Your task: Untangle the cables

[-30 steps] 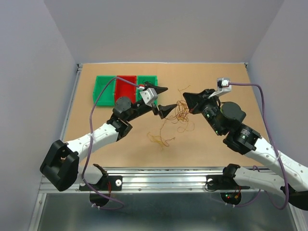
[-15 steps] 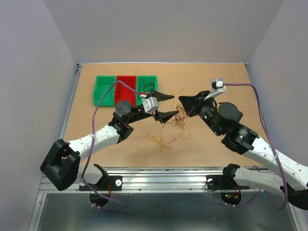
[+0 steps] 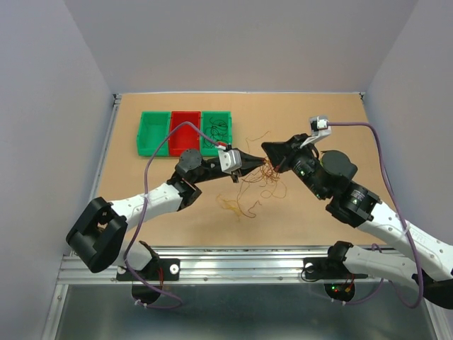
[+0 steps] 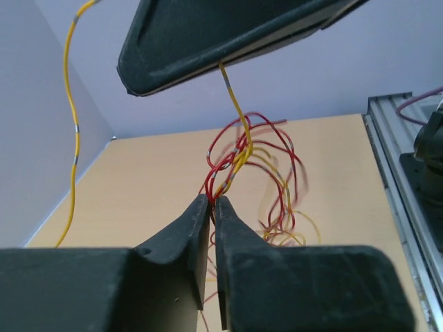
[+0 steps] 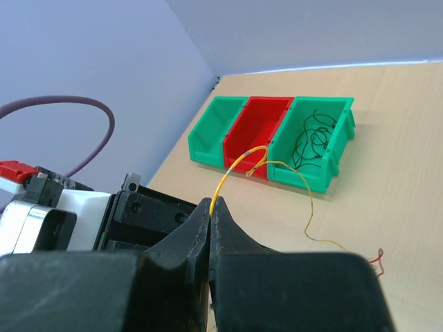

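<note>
Swung in and almost closed since a second ago, the black left gripper (image 3: 248,164) nips the tangle of thin red and yellow cables (image 3: 264,177) over the tan counter (image 3: 141,188); beyond, the black right gripper (image 3: 268,150) pinches a yellow strand (image 5: 232,169). Pulling apart could tighten the knot.

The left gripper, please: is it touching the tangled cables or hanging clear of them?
Touching. The left wrist view shows the left gripper pinching red and yellow cables between its fingertips.
</note>
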Tool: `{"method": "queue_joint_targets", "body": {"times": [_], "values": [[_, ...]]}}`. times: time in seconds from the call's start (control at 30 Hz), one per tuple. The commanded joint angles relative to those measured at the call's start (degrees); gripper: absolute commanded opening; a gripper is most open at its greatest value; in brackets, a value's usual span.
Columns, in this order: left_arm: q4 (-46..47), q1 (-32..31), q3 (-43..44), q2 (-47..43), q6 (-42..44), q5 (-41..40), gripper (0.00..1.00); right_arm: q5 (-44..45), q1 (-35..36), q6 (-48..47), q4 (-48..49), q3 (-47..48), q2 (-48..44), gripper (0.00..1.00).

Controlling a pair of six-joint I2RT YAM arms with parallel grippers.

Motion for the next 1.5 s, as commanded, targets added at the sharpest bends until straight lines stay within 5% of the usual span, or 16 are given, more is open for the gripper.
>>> {"method": "queue_joint_targets", "body": {"times": [0.0,0.37,0.6,0.83,1.0,1.2,1.33,1.47], "values": [[1.3,-0.4,2.1,-0.7,3.6,0.1,0.06,0.1,-0.1,-0.6,3.0,-0.5,-2.2,0.0],[0.0,-0.4,0.8,3.6,8.1,-2.5,0.0,12.3,-0.1,-2.4,2.9,-3.7,-12.4,0.01],[-0.7,0.0,3.3,8.3,9.3,-17.3,0.0,27.8,-0.1,-2.7,2.8,-7.2,-24.3,0.01],[1.4,2.8,3.5,7.3,2.5,-32.1,0.0,38.7,-0.1,-3.5,2.2,-8.7,-33.1,0.01],[-1.1,4.4,4.7,7.2,2.0,-26.2,0.0,38.6,-0.1,-5.0,2.0,-8.1,-34.5,0.01],[-13.3,7.1,13.6,12.6,-2.8,-39.0,0.0,46.2,-0.1,-4.1,1.5,-8.0,-37.6,0.0],[-13.1,12.7,14.1,12.6,-9.2,-37.4,0.0,49.6,-0.1,-4.2,-0.1,-8.0,-41.1,0.01],[-9.7,14.9,10.9,8.9,-14.3,-44.1,0.0,52.9,-0.1,-3.2,-0.6,-8.5,-44.0,0.0]]}}
